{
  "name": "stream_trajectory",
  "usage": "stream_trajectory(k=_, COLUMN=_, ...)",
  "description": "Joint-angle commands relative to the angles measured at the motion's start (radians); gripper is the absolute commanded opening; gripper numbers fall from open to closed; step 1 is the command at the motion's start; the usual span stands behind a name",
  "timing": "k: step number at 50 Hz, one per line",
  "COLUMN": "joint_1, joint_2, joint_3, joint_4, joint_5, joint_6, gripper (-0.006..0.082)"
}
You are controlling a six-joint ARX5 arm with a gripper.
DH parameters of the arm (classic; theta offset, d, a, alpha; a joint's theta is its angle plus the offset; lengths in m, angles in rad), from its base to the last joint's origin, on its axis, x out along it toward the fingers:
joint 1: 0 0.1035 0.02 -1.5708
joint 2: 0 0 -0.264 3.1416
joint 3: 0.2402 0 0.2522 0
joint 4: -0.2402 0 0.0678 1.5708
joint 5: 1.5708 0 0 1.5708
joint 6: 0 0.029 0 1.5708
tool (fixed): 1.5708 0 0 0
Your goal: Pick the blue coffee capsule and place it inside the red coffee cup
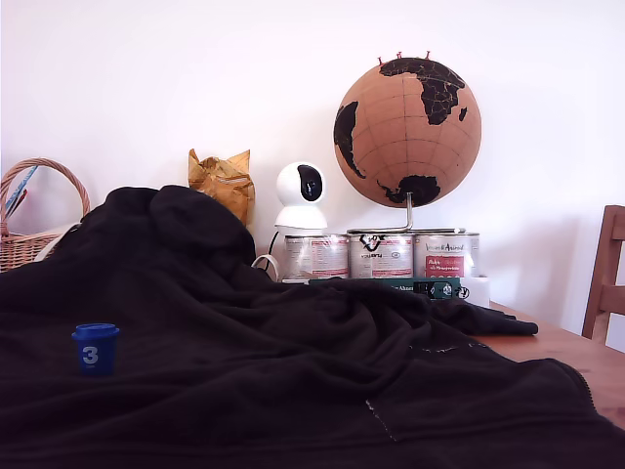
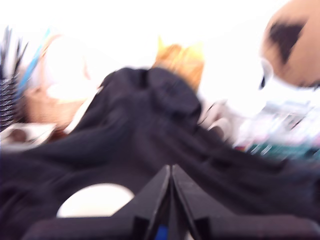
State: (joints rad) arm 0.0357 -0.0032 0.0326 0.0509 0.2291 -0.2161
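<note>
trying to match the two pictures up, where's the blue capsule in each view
Exterior view: the blue capsule stands upright on the black cloth, low at the exterior view's left, its white 3 facing the camera.
Wrist view: blurred; no capsule can be made out, only a small blue patch at the bottom edge, well below the shut gripper tips.
Shared landmark: the cork globe, and the wicker basket.

Matt dark cloth (image 1: 293, 371), smooth plastic blue coffee capsule (image 1: 95, 349), seemingly cork globe (image 1: 407, 130).
</note>
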Motion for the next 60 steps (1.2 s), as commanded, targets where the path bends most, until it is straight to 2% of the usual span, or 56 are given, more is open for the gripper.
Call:
stream_trajectory(k=1, joint_1=-0.005, joint_2=-0.006, joint_3=-0.003, joint_4=0.022, joint_5=0.043, joint_6=-0.041, gripper=-0.0024)
stream_trajectory(k=9, joint_1=-0.057, joint_2=0.040, joint_3=-0.003, joint_4=0.028, joint_5=0.079, joint_6=-0.089, gripper=-0.0024)
stream_trajectory(k=18, joint_1=-0.162, joint_2=0.144, joint_3=-0.003, joint_4=0.054, joint_5=0.068, joint_6=-0.098, gripper=-0.0024)
stream_trajectory(k=33, joint_1=-0.344, joint_2=0.402, joint_3=-0.003, joint_4=0.210, joint_5=-0.123, joint_6=-0.098, gripper=-0.0015)
stream_trajectory(k=35, joint_1=-0.366, joint_2=0.443, joint_3=-0.003, joint_4=0.235, joint_5=-0.144, joint_6=-0.098, gripper=0.0027)
stream_trajectory(k=37, joint_1=-0.386, joint_2=0.487, joint_3=-0.003, joint_4=0.267, joint_5=-0.161, joint_6=-0.098, gripper=0.0110)
stream_trajectory(k=39, joint_1=-0.403, joint_2=0.530, joint_3=-0.003, joint_4=0.298, joint_5=-0.170, joint_6=-0.096, gripper=0.0229)
stream_trajectory(k=41, joint_1=-0.417, joint_2=0.573, joint_3=-0.003, joint_4=0.325, joint_5=-0.177, joint_6=-0.082, gripper=0.0402)
stream_trajectory(k=43, joint_1=-0.427, joint_2=0.612, joint_3=-0.003, joint_4=0.347, joint_5=-0.187, joint_6=-0.071, gripper=0.0536)
stream_trajectory(k=46, joint_1=-0.438, joint_2=0.674, joint_3=-0.002, joint_4=0.378, joint_5=-0.203, joint_6=-0.063, gripper=0.0660)
stream_trajectory(k=48, joint_1=-0.442, joint_2=0.716, joint_3=-0.002, joint_4=0.397, joint_5=-0.217, joint_6=-0.063, gripper=0.0683)
stream_trajectory(k=60, joint_1=-0.444, joint_2=0.947, joint_3=0.005, joint_4=0.529, joint_5=-0.299, joint_6=-0.064, gripper=0.0684)
